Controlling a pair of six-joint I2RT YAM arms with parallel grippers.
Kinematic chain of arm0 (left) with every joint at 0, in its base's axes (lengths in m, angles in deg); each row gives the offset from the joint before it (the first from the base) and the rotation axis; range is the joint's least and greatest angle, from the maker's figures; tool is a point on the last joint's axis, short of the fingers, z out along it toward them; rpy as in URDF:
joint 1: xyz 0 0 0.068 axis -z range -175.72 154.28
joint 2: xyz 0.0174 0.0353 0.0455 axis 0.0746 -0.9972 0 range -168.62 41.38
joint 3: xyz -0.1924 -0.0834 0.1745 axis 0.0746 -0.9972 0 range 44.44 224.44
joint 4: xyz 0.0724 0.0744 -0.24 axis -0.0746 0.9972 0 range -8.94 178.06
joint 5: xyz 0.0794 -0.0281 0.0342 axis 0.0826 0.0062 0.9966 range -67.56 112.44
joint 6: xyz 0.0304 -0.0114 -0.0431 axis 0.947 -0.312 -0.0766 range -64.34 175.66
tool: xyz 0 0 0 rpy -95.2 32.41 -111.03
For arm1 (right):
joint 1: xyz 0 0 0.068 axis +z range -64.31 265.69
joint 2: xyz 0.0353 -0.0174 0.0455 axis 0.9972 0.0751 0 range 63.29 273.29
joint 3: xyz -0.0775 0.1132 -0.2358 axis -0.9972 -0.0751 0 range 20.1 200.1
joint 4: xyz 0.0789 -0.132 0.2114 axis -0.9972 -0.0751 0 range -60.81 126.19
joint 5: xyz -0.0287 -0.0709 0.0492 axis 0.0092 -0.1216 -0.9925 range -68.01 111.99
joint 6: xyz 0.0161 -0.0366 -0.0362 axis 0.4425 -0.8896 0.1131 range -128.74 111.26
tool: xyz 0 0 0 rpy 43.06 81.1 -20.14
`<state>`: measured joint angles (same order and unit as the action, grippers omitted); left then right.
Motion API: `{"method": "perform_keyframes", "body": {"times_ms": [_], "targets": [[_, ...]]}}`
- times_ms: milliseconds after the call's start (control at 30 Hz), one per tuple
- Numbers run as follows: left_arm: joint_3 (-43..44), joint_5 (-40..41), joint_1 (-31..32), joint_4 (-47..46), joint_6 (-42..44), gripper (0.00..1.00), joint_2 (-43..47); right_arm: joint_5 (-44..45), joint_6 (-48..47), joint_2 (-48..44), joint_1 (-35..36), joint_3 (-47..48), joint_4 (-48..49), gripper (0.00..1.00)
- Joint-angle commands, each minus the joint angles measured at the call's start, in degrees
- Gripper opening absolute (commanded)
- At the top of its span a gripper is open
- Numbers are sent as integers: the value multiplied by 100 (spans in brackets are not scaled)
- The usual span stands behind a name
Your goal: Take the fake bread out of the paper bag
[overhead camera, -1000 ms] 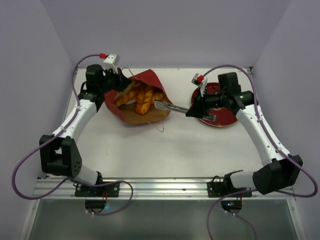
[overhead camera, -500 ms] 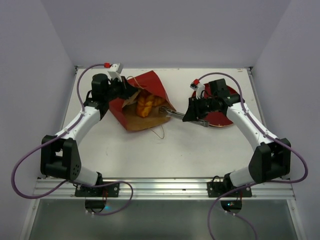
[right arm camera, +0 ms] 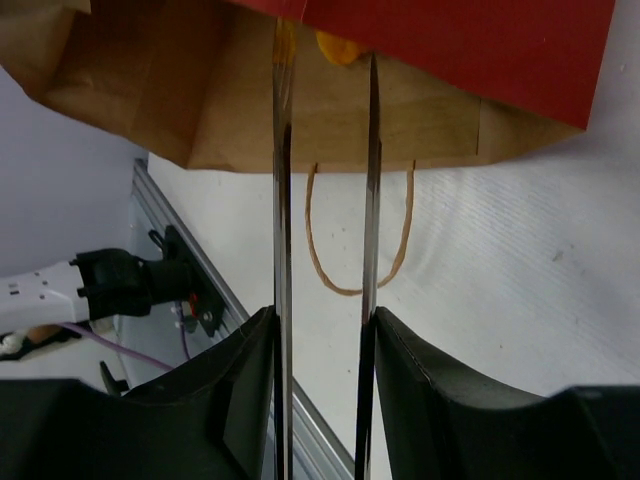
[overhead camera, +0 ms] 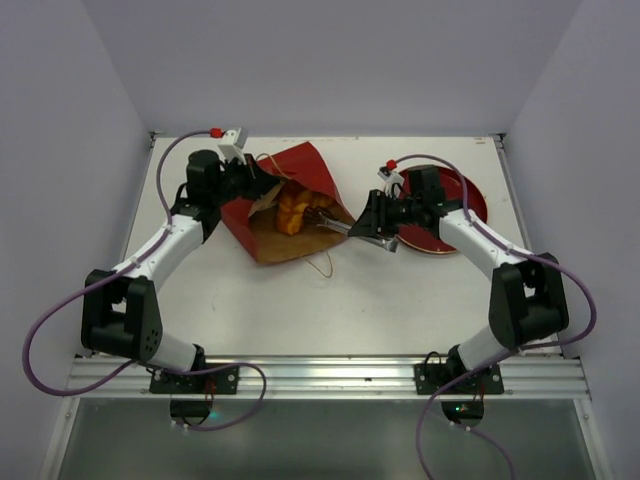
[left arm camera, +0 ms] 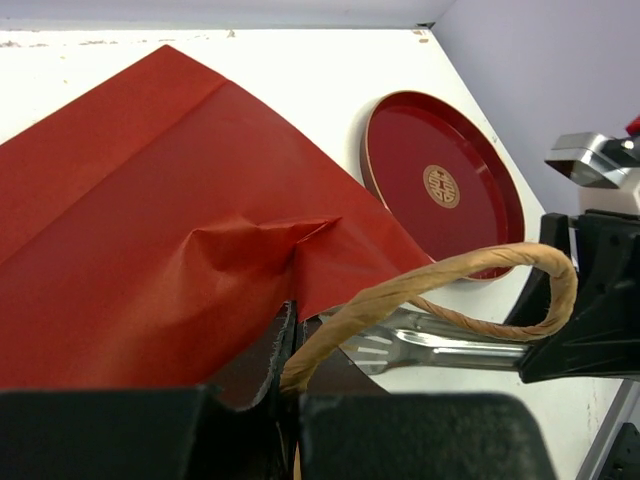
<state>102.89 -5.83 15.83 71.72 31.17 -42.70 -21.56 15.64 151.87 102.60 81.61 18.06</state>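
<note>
The paper bag (overhead camera: pixel 268 236) lies on its side, red outside, brown inside, mouth facing the front. Orange-golden fake bread (overhead camera: pixel 294 209) shows inside it, and a sliver of bread (right arm camera: pixel 336 46) appears in the right wrist view. My left gripper (overhead camera: pixel 250 188) is shut on the bag's upper rim (left arm camera: pixel 180 230) where a tan handle (left arm camera: pixel 440 275) starts. My right gripper (overhead camera: pixel 377 224) holds metal tongs (overhead camera: pixel 345 228). The two tong blades (right arm camera: pixel 283 200) stand slightly apart, and their tips reach into the bag's mouth (right arm camera: pixel 130 90).
A round red plate (overhead camera: pixel 460 215) with a gold centre mark (left arm camera: pixel 441 186) sits right of the bag, under the right arm. The bag's lower handle loop (right arm camera: pixel 355 285) lies on the white table. Purple walls close in the back and sides.
My right arm has moved left, carrying the tongs from beside the bag into its mouth, and the tong blades have spread a little. The left gripper keeps its hold on the bag.
</note>
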Motion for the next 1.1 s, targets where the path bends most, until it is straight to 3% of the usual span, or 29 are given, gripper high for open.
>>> {"method": "perform_keyframes", "body": {"times_ms": [0,433,1067], "targets": [[-97,-108,84,-261,-161,0,189,-277,655,98,23,-78,941,46],[-133,-152,84,-331,-170,0,190,13,989,441,32,-166,1127,52],[-185,-231,84,-349,-135,0,242,-180,1649,1065,199,-87,1769,52]]}}
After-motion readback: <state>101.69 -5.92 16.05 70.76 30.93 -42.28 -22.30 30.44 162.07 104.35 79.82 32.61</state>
